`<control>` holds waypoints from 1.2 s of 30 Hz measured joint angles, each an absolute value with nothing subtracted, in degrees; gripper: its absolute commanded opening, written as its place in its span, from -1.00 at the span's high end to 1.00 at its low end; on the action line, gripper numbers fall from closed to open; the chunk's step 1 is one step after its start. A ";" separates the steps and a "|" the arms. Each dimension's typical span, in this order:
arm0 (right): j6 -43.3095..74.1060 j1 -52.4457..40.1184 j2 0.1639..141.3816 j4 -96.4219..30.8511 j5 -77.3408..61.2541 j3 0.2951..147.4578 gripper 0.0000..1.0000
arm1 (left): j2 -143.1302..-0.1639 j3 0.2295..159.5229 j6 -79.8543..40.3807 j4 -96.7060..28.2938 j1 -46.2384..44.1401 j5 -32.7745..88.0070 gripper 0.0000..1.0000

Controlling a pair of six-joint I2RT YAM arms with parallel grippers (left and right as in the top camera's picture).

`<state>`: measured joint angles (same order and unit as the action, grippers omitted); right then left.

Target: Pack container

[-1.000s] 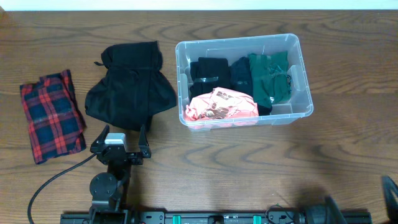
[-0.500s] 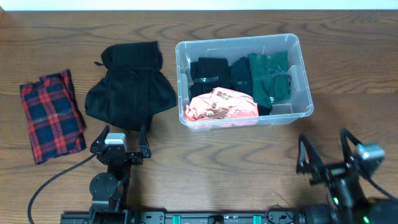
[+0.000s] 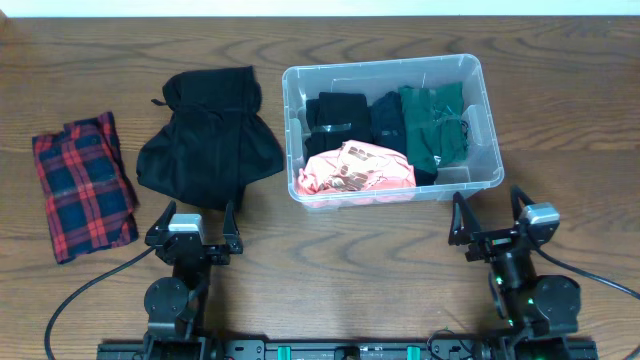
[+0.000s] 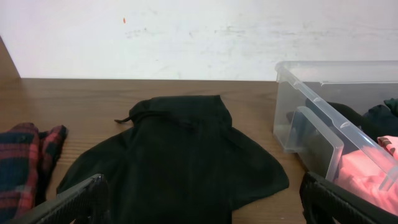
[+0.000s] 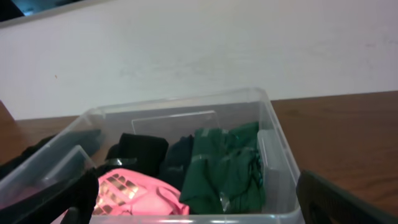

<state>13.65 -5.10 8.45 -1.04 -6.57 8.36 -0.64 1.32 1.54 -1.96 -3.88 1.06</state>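
Note:
The clear plastic container (image 3: 486,100) stands at the back right of the table. It holds a pink garment (image 3: 355,168), a black one (image 3: 335,112), a dark one (image 3: 388,118) and a green one (image 3: 433,122). It also shows in the left wrist view (image 4: 323,134) and the right wrist view (image 5: 280,168). A black garment (image 3: 207,140) lies left of it, also in the left wrist view (image 4: 177,155). A red plaid garment (image 3: 82,183) lies at far left. My left gripper (image 3: 196,218) is open and empty near the black garment. My right gripper (image 3: 490,208) is open and empty in front of the container.
The wooden table (image 3: 330,260) runs to a white wall (image 4: 186,31) at the back. A black cable (image 3: 75,295) trails from the left arm toward the front left.
The right arm has come into view from the lower right and moved left and toward the container. The left arm and the garments have not moved.

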 measured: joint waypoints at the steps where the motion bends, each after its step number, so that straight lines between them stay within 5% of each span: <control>1: 13.65 -5.10 8.36 -0.36 -6.57 7.33 -0.98 | -0.64 1.32 1.54 -1.96 -3.88 1.06 -0.96; 36: -2.00 -2.48 0.71 -3.62 -4.23 0.40 -0.99 | -0.64 1.32 1.54 -1.96 -3.88 1.06 -0.96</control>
